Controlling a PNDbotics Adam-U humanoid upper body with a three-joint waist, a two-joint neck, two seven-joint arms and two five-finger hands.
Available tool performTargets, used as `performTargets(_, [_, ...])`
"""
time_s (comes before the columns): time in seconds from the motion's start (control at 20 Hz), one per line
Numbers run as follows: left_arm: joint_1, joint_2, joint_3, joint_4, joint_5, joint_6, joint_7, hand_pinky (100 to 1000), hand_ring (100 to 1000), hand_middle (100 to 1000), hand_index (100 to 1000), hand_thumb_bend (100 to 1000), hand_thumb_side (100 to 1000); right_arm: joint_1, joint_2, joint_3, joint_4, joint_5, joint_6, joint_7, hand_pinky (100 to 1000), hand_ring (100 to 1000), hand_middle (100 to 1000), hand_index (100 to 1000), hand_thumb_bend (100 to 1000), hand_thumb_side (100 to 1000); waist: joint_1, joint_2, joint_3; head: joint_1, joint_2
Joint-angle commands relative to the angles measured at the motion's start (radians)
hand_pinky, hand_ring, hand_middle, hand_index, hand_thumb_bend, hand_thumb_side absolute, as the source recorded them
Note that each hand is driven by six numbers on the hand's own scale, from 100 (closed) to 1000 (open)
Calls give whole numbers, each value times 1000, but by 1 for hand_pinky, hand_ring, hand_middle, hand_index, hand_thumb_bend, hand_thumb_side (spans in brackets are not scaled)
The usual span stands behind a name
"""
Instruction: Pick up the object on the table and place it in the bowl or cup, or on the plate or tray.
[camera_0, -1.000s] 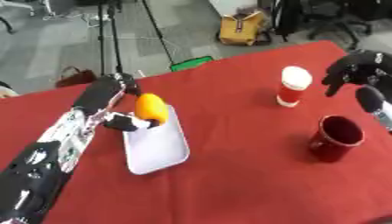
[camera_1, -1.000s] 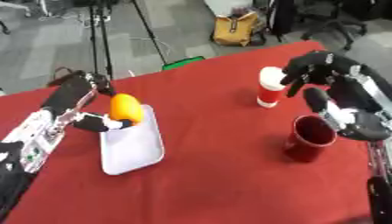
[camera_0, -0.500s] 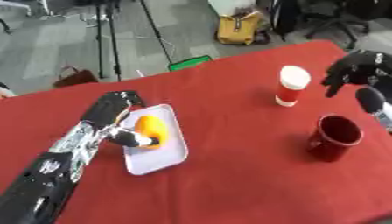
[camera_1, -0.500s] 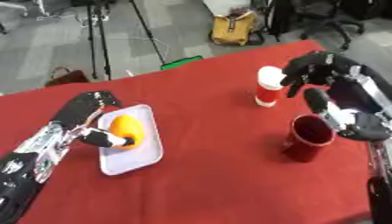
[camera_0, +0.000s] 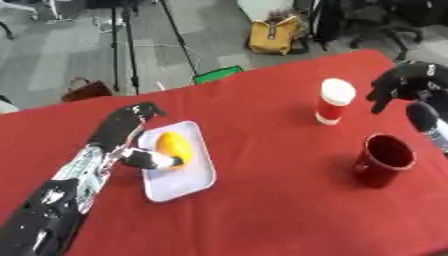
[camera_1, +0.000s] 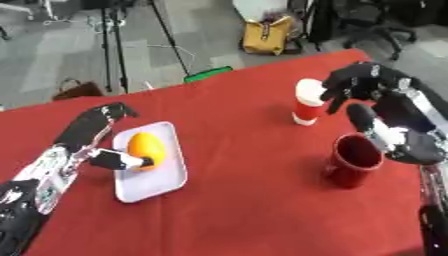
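Observation:
A yellow-orange round fruit (camera_0: 174, 145) lies on the white rectangular tray (camera_0: 185, 182) at the left of the red table. My left hand (camera_0: 123, 131) sits at the tray's left side. Its fingers (camera_0: 143, 110) stretch past the tray's far corner, off the fruit. Its thumb (camera_0: 156, 160) lies against the fruit's near side. My right hand (camera_1: 366, 82) hangs at the far right, beside the paper cup, fingers relaxed and holding nothing.
A red-and-white paper cup (camera_0: 334, 101) stands at the back right, and a dark red mug (camera_0: 382, 160) in front of it. Beyond the table's far edge are a yellow bag (camera_0: 273, 37), tripod legs (camera_0: 127, 45) and a green item (camera_0: 219, 75) on the floor.
The left hand lowered the fruit from above the tray's far end onto the tray. Its fingers have since spread away from the fruit. The right hand stayed in place.

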Motion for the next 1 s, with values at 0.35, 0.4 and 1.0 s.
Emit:
performTargets(0.35, [3, -13, 83, -140, 90, -58, 49, 742, 672, 690, 783, 991, 665, -6, -8, -20, -6, 1, -4, -11, 514, 654, 681, 809, 253, 524, -24, -19, 47, -29, -4])
performTargets(0.4, [28, -19, 97, -167, 107, -75, 66, 742, 672, 691, 783, 992, 665, -7, -10, -21, -5, 2, -4, -13, 514, 654, 681, 809, 253, 524, -25, -18, 52, -32, -4])
performTargets(1.0, [379, 8, 122, -520, 324, -292, 283, 744, 678, 696, 791, 990, 669, -11, -10, -27, -7, 8, -3, -25, 515, 654, 682, 809, 247, 523, -28, -16, 84, -43, -3])
